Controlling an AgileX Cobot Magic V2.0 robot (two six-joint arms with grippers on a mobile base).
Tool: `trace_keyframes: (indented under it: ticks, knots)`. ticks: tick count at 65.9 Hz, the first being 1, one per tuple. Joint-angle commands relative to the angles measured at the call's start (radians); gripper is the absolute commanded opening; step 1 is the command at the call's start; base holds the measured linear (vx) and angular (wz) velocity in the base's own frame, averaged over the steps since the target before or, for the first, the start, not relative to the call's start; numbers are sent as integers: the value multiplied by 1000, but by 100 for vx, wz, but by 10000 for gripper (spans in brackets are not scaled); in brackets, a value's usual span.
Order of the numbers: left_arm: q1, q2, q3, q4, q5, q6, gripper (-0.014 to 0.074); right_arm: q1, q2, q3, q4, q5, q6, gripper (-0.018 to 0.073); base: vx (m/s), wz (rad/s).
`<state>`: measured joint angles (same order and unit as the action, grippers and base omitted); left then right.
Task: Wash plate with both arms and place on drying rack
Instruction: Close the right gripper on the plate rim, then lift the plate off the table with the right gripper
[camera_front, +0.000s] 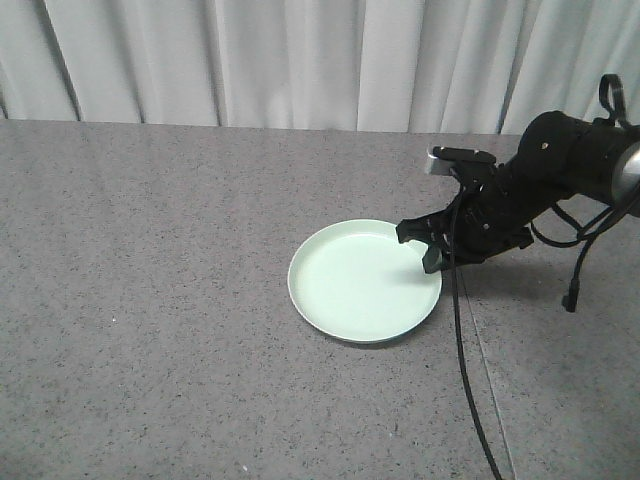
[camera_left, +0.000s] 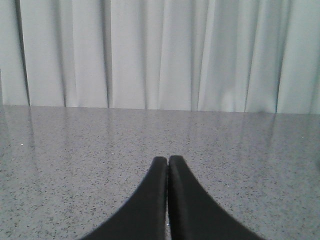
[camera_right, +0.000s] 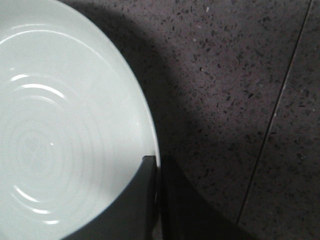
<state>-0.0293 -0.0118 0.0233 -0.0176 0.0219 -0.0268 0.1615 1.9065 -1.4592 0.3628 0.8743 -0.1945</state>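
Observation:
The pale mint-green plate (camera_front: 362, 280) lies flat on the grey speckled counter, right of centre. My right gripper (camera_front: 432, 252) reaches in from the right and is shut on the plate's right rim. In the right wrist view one finger lies inside the plate (camera_right: 70, 125) and the other outside, with the rim pinched between them at the gripper (camera_right: 158, 165). My left gripper (camera_left: 168, 161) is shut on nothing, hovering over bare counter and facing the curtain. The left arm does not show in the front view. The drying rack is out of view.
A white curtain (camera_front: 300, 60) hangs along the counter's far edge. A thin seam (camera_front: 480, 350) runs through the counter right of the plate. A black cable (camera_front: 465, 340) hangs from the right arm down toward the front edge.

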Motion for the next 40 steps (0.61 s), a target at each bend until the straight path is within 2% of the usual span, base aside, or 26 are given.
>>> trace_keyframes:
  ticks: [1, 40]
  knots:
    - [-6, -12, -28, -8, -77, 0, -7, -3, -104, -26, 30, -8, -8, -9, 0, 0]
    - [-6, -12, -28, -8, -77, 0, -7, 3, -377, -20, 173, 197, -10, -9, 0, 0]
